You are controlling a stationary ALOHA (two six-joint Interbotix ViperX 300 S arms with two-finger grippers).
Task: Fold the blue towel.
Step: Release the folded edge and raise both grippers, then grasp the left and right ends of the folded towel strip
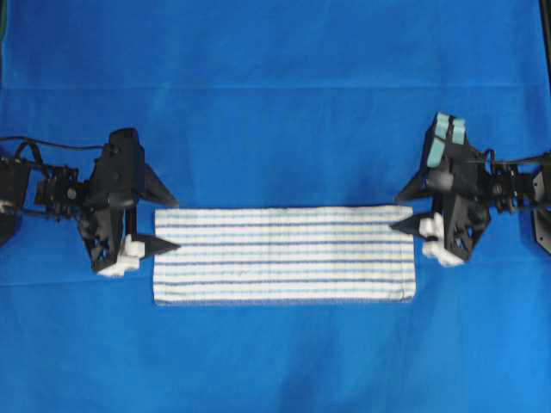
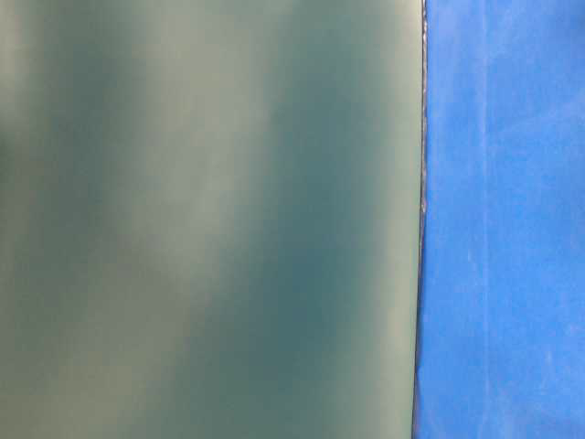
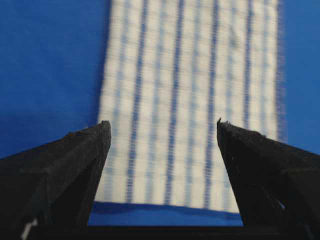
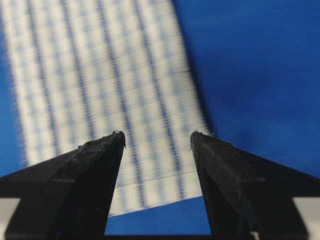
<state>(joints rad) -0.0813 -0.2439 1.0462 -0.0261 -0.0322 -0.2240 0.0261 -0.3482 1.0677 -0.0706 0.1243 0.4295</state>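
Overhead: towel (image 1: 284, 255) lies flat as a long strip mid-cloth (image 1: 275, 77), left gripper (image 1: 168, 224) at its left end, right gripper (image 1: 403, 211) at its right end, both spread wide, holding nothing.
Table-level: blurred grey-green surface, cloth at right.
Left wrist: fingers (image 3: 75, 165) apart, towel beyond.
Right wrist: fingers (image 4: 90, 170) apart over towel's end.

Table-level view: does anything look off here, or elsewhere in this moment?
Yes. The table-level view is almost filled by a blurred grey-green surface, with only a strip of blue table cloth at the right, so it shows nothing of the work. Otherwise nothing stands out: the towel lies flat and square.
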